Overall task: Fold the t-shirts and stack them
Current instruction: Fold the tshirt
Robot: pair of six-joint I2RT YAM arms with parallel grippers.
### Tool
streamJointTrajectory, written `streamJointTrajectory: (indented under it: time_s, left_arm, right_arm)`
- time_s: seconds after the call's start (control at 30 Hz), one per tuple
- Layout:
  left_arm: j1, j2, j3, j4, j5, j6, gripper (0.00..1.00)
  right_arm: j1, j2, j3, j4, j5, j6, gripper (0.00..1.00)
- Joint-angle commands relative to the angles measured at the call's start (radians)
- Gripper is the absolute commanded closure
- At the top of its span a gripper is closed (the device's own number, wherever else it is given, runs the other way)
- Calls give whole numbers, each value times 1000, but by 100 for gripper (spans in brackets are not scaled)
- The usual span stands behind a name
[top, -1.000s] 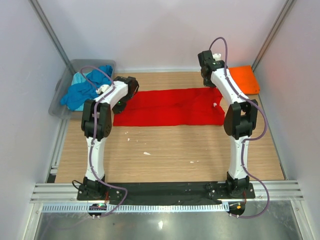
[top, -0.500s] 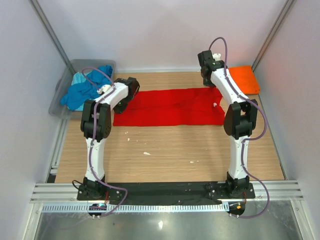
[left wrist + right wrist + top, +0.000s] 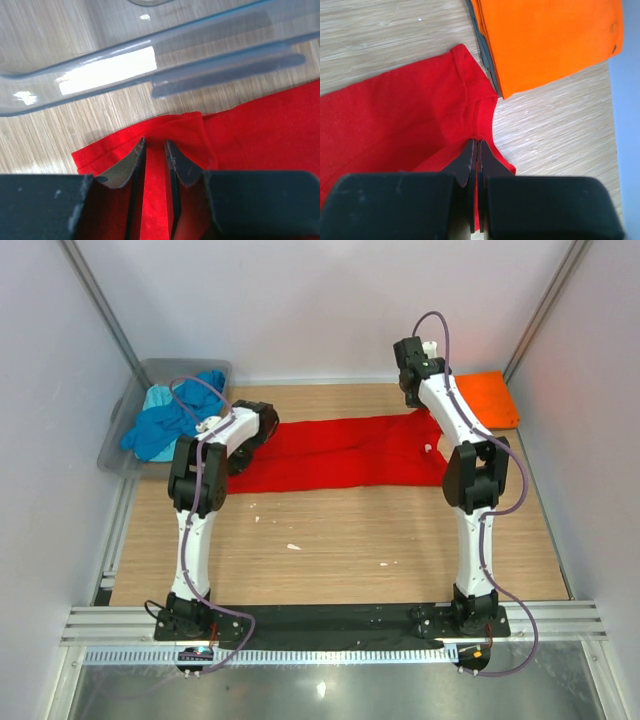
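The red t-shirt (image 3: 340,452) lies spread lengthwise across the far part of the table. My left gripper (image 3: 264,430) is at its left end, and in the left wrist view (image 3: 155,145) the jaws stand close together with a fold of the red cloth (image 3: 260,125) between them. My right gripper (image 3: 419,408) is at its far right corner and is shut on the shirt's edge (image 3: 477,142); the red cloth (image 3: 410,105) spreads left of it. A folded orange t-shirt (image 3: 490,398) lies at the far right (image 3: 545,40). Blue (image 3: 165,428) and turquoise (image 3: 158,398) shirts lie bunched in the tub.
The grey translucent tub (image 3: 113,455) stands at the far left, its rim close beyond my left gripper (image 3: 200,55). A dark layer (image 3: 482,40) shows under the orange shirt. White crumbs (image 3: 293,546) dot the wooden table. Walls close in on both sides.
The left gripper has come down a little, and the right has stayed at the same height. The red shirt's ends have pulled inward, and its left near corner has shifted right.
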Motion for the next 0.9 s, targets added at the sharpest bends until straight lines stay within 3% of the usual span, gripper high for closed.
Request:
streamJointTrajectory:
  time_s: [0.0, 0.5, 0.7, 0.87]
  left_arm:
    - [17, 26, 15, -49, -32, -31, 78]
    - [17, 26, 31, -60, -45, -31, 78]
    - [19, 31, 43, -63, -46, -25, 78]
    - [17, 22, 57, -71, -37, -6, 77]
  right_arm:
    - [-4, 1, 62, 40, 27, -61, 99]
    - [0, 35, 50, 186, -48, -195, 99]
    - [3, 72, 62, 190, -79, -198, 92]
    - [3, 86, 88, 158, -97, -152, 72]
